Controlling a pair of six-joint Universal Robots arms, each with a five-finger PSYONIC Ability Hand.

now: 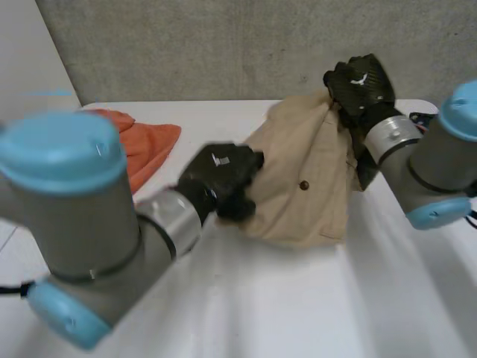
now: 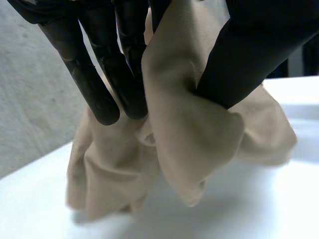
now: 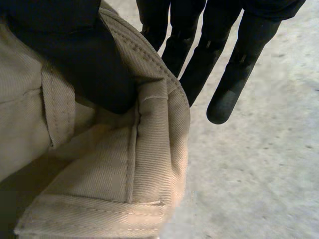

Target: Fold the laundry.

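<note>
Two hands: both of mine are clamped on one beige garment (image 1: 305, 179), which hangs bunched between them.
My left hand (image 2: 99, 84): fingers on one side and thumb on the other, pinching a thick fold of the cloth; the rest sags below the pinch in loose folds.
Left hand's place: at the garment's left edge, low, over the middle of the tabletop (image 1: 298, 298).
My right hand (image 1: 361, 86): raised at the garment's top, over the far right corner of the tabletop, with the cloth gathered to a point under it.
Right grip: my thumb presses down on the stitched waistband (image 3: 149, 149); my fingers run straight on the cloth's other side and reach past its edge, so the band is held between them.
Garment: it spreads downward from my right hand into a wide drape. Its lower end is down at the tabletop, right of the middle; whether it rests there I cannot tell.
Button (image 1: 303, 184): small and dark, on the front of the hanging cloth.
Orange cloth (image 1: 145, 145): crumpled near the far left corner of the tabletop, well apart from the garment.
Wall (image 1: 223, 45): grey, behind the far edge.
</note>
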